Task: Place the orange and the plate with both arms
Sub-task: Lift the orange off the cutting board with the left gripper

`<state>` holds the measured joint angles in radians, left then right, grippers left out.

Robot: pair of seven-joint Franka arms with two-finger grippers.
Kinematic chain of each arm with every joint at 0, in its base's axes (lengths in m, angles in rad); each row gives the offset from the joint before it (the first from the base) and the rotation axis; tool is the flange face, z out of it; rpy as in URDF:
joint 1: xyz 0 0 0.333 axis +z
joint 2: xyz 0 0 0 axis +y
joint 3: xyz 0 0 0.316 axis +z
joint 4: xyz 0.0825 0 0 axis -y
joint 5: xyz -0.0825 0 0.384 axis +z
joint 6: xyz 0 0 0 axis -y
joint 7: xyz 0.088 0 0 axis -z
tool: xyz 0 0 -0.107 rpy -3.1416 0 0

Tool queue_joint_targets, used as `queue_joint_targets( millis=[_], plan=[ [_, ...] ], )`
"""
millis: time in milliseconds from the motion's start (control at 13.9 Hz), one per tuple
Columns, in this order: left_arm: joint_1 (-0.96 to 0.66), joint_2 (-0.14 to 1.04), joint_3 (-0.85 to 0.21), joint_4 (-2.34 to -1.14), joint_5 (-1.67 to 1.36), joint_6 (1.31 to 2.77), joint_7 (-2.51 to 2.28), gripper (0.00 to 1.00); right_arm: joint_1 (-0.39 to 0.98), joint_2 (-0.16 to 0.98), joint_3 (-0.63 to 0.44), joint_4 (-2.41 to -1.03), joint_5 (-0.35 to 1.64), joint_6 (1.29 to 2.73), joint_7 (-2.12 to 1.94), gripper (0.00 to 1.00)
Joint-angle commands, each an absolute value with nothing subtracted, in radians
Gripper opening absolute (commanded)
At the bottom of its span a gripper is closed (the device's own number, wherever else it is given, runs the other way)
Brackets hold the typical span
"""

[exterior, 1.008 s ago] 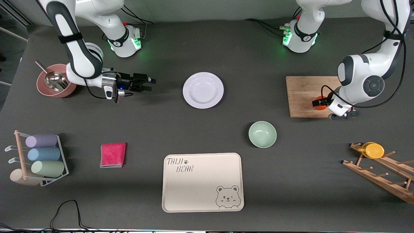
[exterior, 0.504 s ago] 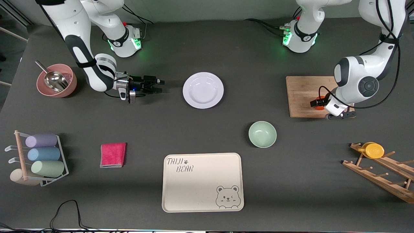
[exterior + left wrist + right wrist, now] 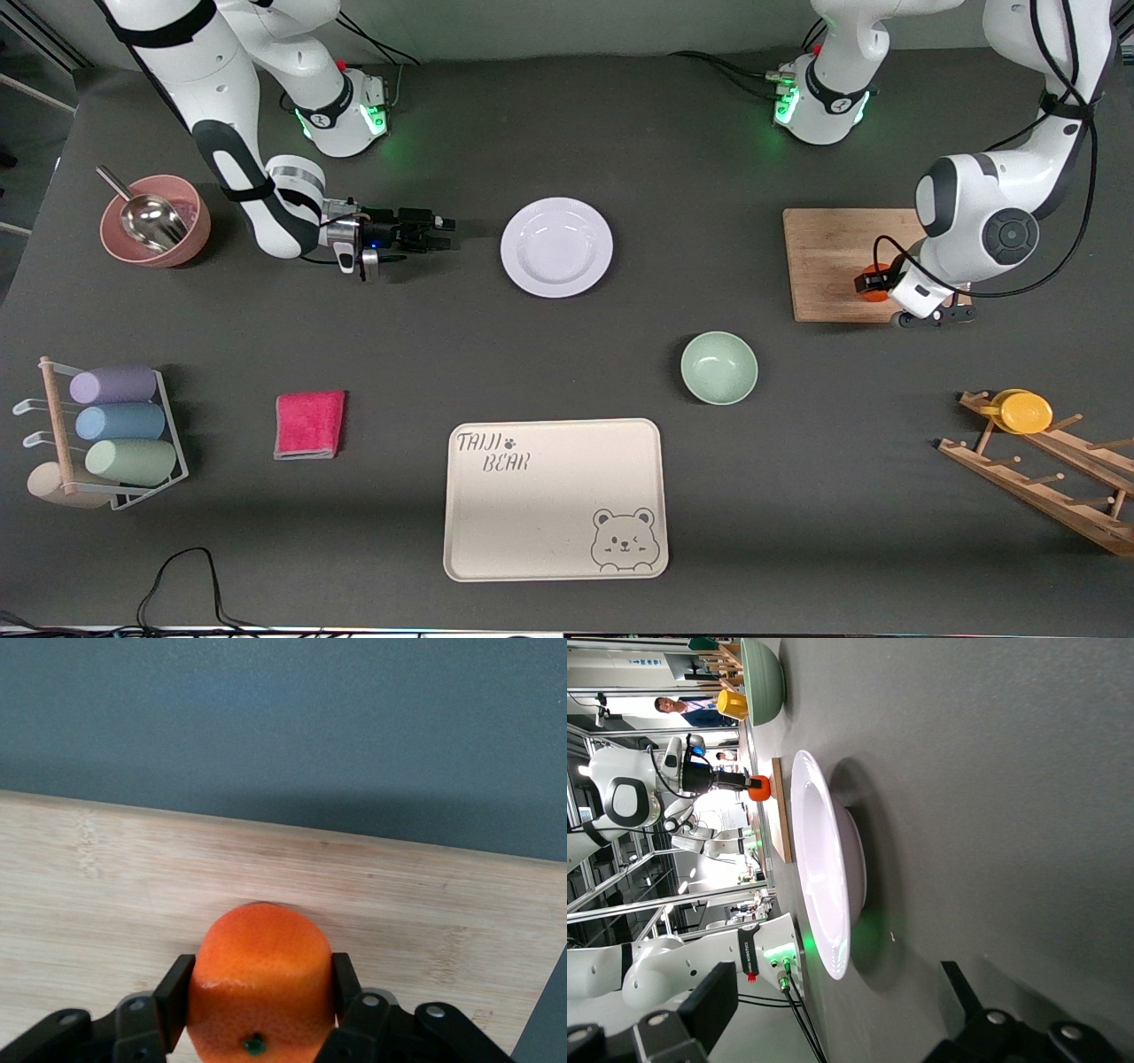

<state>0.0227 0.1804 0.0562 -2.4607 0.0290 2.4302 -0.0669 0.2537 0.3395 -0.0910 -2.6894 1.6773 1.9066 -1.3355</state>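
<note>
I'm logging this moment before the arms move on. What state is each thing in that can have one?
left gripper: shut on the orange, which rests on the cutting board.
right gripper: open, low beside the plate, not touching it.
plate: flat on the table, empty.
green bowl: upright, empty.
bear tray: flat, empty.
pink bowl: upright, metal scoop inside.
yellow cup: hung on the wooden rack.

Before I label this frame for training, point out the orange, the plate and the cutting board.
orange (image 3: 257, 979): left wrist view, middle of its dimpled skin, between the fingers.
plate (image 3: 556, 246): front view, centre of its shallow well.
cutting board (image 3: 824, 257): front view, bare wood beside the orange.
</note>
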Motion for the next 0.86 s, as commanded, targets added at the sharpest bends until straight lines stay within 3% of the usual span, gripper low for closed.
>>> queue_joint_targets(
  millis=[0, 72, 288, 504, 648, 792],
  plan=[
    [0.020, 0.048, 0.054, -2.464, 0.015, 2.341, -0.041, 0.00, 0.253, 0.373, -0.098, -2.668, 1.707, 1.893, -1.362, 1.00],
    [0.012, -0.031, 0.049, -2.459, 0.015, 2.262, -0.044, 0.00, 0.255, 0.383, -0.100, -2.665, 1.709, 1.893, -1.362, 1.00],
    [-0.002, -0.191, 0.041, -2.363, 0.015, 2.000, -0.057, 0.00, 0.253, 0.394, -0.100, -2.655, 1.710, 1.899, -1.356, 0.86],
    [-0.003, -0.201, 0.009, -2.095, 0.015, 1.679, -0.060, 0.00, 0.253, 0.394, -0.100, -2.655, 1.712, 1.904, -1.351, 0.67],
    [-0.005, -0.187, 0.002, -1.950, 0.018, 1.545, -0.060, 0.00, 0.253, 0.394, -0.100, -2.654, 1.710, 1.905, -1.351, 0.54],
    [-0.006, -0.170, -0.002, -1.847, 0.018, 1.465, -0.060, 0.00, 0.253, 0.396, -0.100, -2.654, 1.710, 1.905, -1.351, 0.51]
  ],
)
